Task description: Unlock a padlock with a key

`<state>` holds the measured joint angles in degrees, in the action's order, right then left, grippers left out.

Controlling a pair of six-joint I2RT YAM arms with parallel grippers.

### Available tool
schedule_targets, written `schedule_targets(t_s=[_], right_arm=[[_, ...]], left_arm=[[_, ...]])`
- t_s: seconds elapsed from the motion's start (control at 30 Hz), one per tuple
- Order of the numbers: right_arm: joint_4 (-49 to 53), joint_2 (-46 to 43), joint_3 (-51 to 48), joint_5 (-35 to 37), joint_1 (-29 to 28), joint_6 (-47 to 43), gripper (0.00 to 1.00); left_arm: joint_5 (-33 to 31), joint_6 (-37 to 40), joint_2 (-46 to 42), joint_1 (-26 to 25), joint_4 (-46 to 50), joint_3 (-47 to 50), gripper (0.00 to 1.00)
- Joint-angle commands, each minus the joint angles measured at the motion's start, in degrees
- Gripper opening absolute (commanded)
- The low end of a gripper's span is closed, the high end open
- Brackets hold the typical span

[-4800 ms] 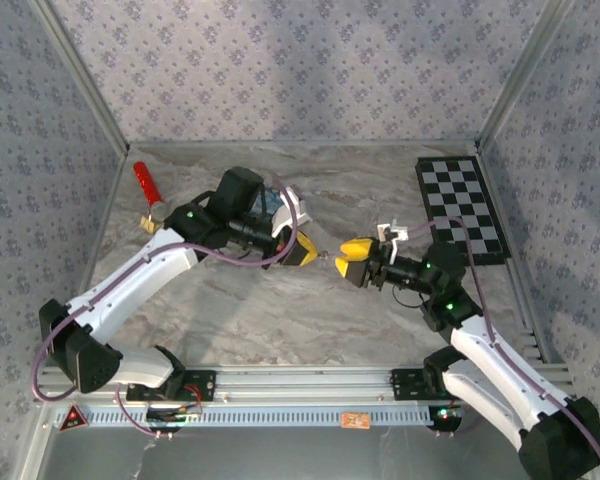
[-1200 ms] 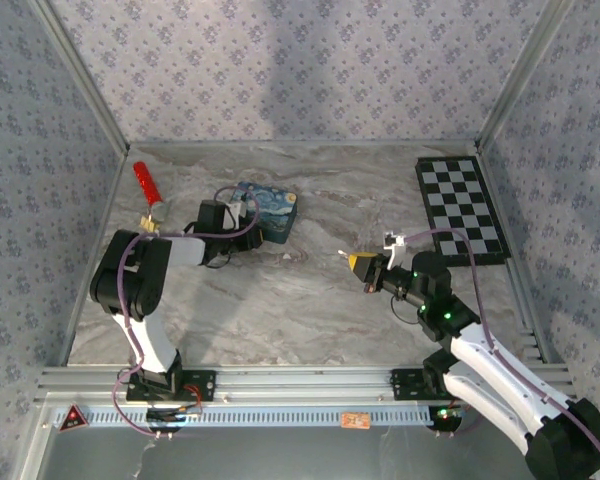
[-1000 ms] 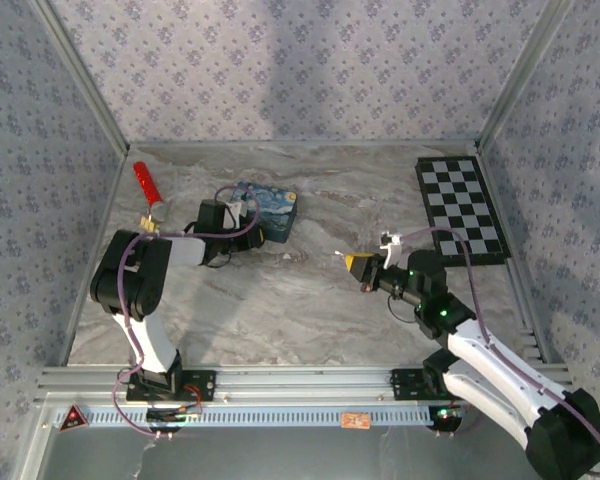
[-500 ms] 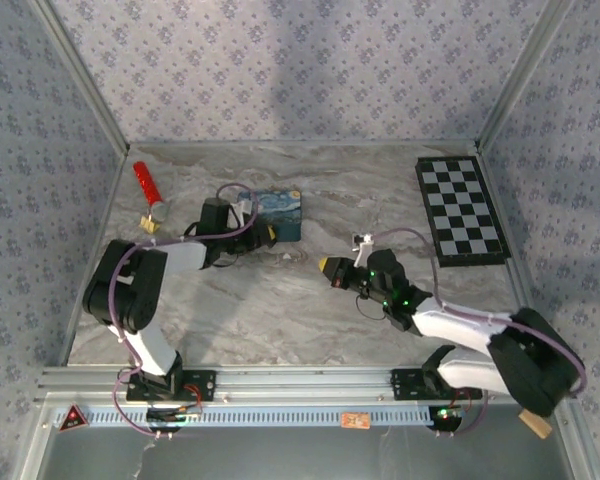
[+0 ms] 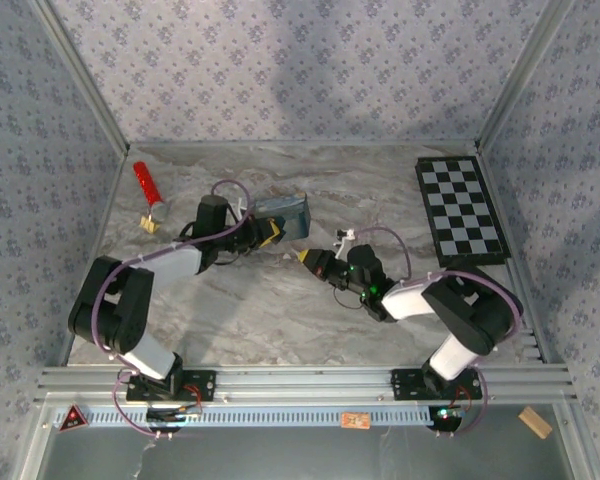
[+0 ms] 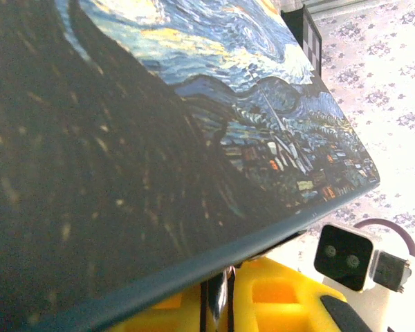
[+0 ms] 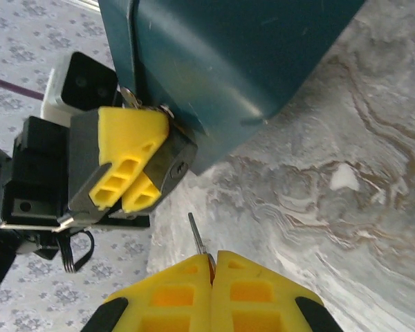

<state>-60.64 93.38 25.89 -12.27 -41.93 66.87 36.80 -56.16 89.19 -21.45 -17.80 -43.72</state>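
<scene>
My left gripper lies low against the near edge of the blue painted tin. Its yellow fingers are pinched at the tin's edge. In the left wrist view the tin covers most of the frame, and a thin metal sliver sits between my left gripper's fingers. My right gripper is shut on the key. The key's blade points at the tin, a short gap away. The right gripper sits just right of the left one.
A red stick and a small tan block lie at the far left. A chessboard lies at the back right. The right arm stretches low across the middle of the table. Patterned walls enclose the table.
The right arm has swung left and stretched out, bringing the key close to the left gripper. The left gripper and the tin have shifted a little to the right.
</scene>
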Motion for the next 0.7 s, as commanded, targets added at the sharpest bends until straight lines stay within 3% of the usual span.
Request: schedule_targets(t_s=[0.0,0.67], right_arm=[[-8.2,2.6,2.2,-1.3,0.0,3.6,0.0],[-16.7,11.7,4.9,-2.8,0.4,10.4,0.0]], left_arm=[[2.1,-1.3,-3.4,-0.3,-4.1,-0.2,0.0],[3.3,-6.5,-4.1,-0.3,-11.5,1.9,0.0]])
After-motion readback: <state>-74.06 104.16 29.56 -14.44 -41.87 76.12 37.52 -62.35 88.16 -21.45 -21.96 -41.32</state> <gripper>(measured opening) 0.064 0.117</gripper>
